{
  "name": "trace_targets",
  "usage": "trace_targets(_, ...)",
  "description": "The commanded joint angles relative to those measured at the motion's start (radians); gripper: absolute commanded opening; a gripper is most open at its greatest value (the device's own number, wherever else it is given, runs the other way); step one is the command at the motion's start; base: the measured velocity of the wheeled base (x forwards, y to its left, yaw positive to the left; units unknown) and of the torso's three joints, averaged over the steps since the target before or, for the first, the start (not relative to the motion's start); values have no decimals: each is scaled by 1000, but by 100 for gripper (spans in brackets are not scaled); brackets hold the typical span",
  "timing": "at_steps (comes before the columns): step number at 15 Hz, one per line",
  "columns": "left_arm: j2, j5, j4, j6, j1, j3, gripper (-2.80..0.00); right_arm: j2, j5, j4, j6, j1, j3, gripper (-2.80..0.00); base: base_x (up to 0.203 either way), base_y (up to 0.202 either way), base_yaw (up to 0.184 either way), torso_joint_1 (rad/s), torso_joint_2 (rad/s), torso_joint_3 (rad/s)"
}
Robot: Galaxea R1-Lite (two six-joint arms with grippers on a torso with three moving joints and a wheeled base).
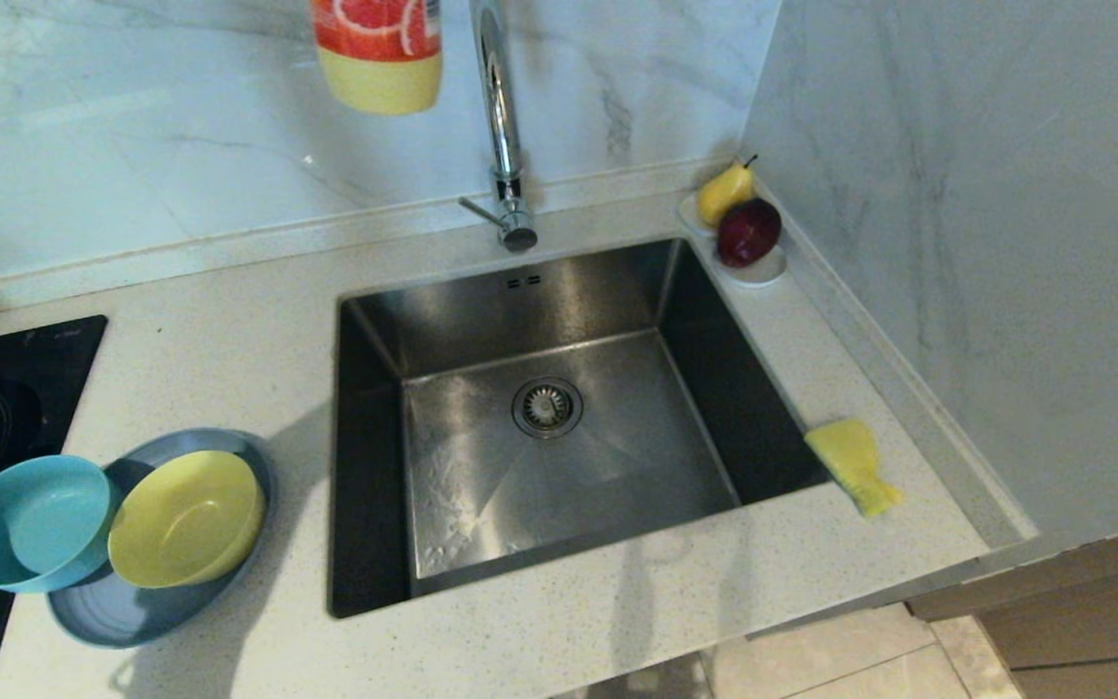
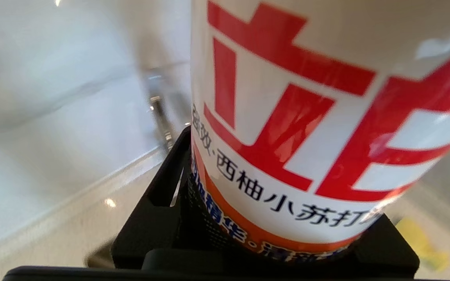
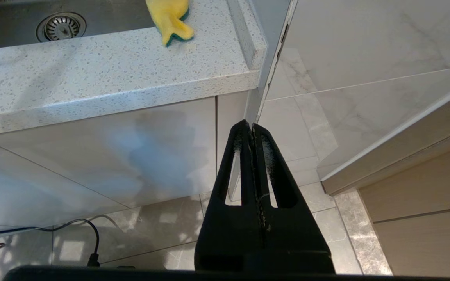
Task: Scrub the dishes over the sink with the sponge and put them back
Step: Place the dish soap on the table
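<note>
Grey-blue plate (image 1: 122,612), yellow bowl (image 1: 187,519), teal bowl (image 1: 30,524), yellow-green sponge (image 1: 855,466), red-and-white lettered bottle (image 2: 307,117).

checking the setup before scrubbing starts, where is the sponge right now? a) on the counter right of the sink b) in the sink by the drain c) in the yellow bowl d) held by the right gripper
a: the sponge lies on the counter just past the right edge of the sink, while the right gripper hangs shut and empty below the counter edge.
</note>
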Motion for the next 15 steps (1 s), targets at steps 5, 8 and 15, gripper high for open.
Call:
trace_targets(5, -139, -116, 24, -192, 281, 1, -280, 0, 0, -1, 0, 0, 0, -280, 0, 0, 0, 0, 0, 0)
trace_targets(8, -155, -104, 18, -277, 424, 7, -280, 0, 0, -1, 0, 0, 0, -280, 0, 0, 0, 0, 0, 0)
trace_targets(15, -147, -31, -102, -466, 737, 269, -280, 0, 0, -1, 0, 0, 0, -280, 0, 0, 0, 0, 0, 0)
